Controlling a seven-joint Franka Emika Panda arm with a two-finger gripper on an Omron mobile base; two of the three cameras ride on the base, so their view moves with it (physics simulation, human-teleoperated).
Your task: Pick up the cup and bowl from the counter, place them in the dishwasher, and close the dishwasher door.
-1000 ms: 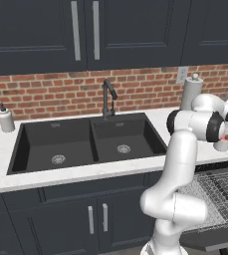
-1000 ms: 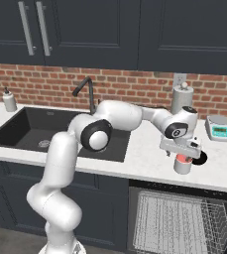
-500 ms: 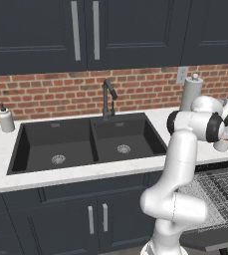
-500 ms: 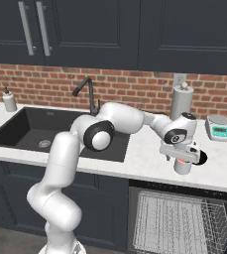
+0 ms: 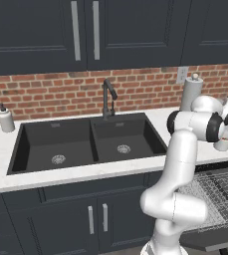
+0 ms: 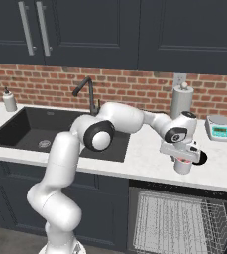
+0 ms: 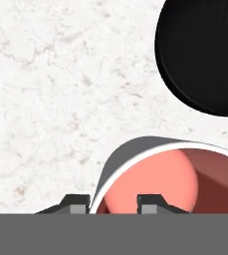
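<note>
Gripper (image 7: 113,200) is down at the cup (image 7: 185,184) on the counter (image 7: 51,99). Hand view: one dark fingertip sits outside the cup's wall, the other inside, so the jaws straddle the rim w/ the wall between them. They are still apart, with a clear gap between the inner fingertip and the wall.

Cup: round, thin-walled, pale grey-white outside, smooth coral-red inside, lit lighter on one side. In right base view it stands upright under the gripper (image 6: 183,159) as a short pale cylinder (image 6: 183,166) w/ a bit of red at the top.

Bowl (image 7: 205,55): matte black, round, shallow, near the cup but apart, a strip of counter between them. In right base view it shows as a dark flat disc (image 6: 201,158) just beside the cup, on the far side from the sink (image 6: 45,134).

Counter: white stone, faint beige speckle and veining, flat. Sink is a black double basin, square-edged, w/ steel drains; dark curved faucet (image 6: 85,92) behind it.

Dishwasher (image 6: 184,223) sits below the counter under the cup, open, silver-grey wire rack (image 5: 215,196) of thin straight rods pulled out. Left base view also shows the door (image 5: 210,238), a flat dark panel lying low under the rack.

Behind the cup: a tall grey cylinder (image 6: 182,100) w/ a knob top, and a white-and-teal scale (image 6: 219,128), by the red brick wall (image 6: 135,84).
</note>
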